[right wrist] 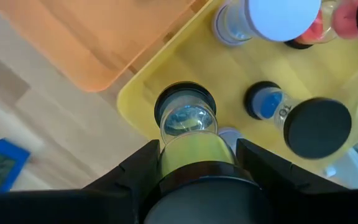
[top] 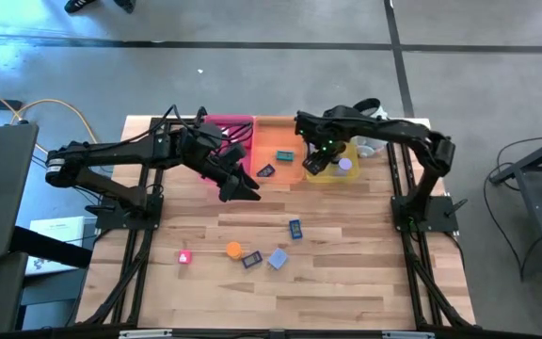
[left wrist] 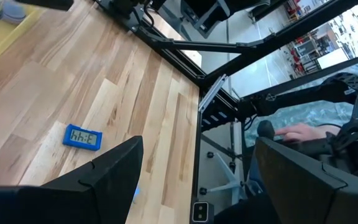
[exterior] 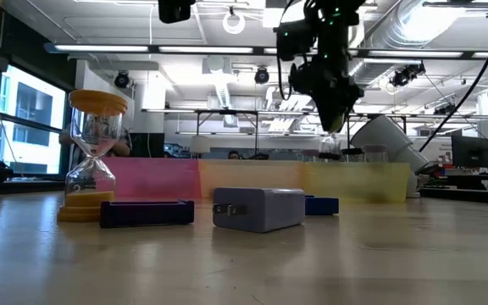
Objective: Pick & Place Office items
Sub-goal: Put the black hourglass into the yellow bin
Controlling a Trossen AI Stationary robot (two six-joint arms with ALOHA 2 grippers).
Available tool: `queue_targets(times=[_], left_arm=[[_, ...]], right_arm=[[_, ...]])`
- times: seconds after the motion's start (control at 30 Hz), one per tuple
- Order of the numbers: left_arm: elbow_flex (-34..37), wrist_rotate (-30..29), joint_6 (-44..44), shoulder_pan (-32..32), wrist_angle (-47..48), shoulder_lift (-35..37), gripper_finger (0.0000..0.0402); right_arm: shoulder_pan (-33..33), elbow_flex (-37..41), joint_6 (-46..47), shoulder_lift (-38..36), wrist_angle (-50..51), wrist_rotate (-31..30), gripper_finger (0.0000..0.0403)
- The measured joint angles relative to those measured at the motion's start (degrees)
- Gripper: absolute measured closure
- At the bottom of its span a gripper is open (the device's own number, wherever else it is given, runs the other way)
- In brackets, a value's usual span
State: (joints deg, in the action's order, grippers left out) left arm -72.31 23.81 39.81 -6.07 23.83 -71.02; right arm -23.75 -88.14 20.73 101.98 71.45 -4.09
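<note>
Right gripper [right wrist: 197,163] fingers clamped on a yellow sand timer [right wrist: 188,134] over the yellow tray [right wrist: 143,106], timer's bottom hidden, left gripper [top: 240,185] fingers apart, holding nothing, mid-frame above the tabletop [top: 346,273].

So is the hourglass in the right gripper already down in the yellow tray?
Not yet. The right gripper holds the hourglass above the yellow tray; the low view shows it hanging clear above the tray wall.

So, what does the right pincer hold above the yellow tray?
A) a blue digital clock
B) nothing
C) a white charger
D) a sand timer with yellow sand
D: in the right wrist view, the right pincer grips a sand timer over the yellow tray.
</note>
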Motion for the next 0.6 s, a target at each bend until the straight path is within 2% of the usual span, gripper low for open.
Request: queue_targets(times=[0.6], left_arm=[[0.0, 0.0, 0.0, 0.0, 1.1, 0.0, 0.0101]], right_arm=[[-0.8, 0.0, -1.1, 6.8, -2.8, -0.5, 0.0215]])
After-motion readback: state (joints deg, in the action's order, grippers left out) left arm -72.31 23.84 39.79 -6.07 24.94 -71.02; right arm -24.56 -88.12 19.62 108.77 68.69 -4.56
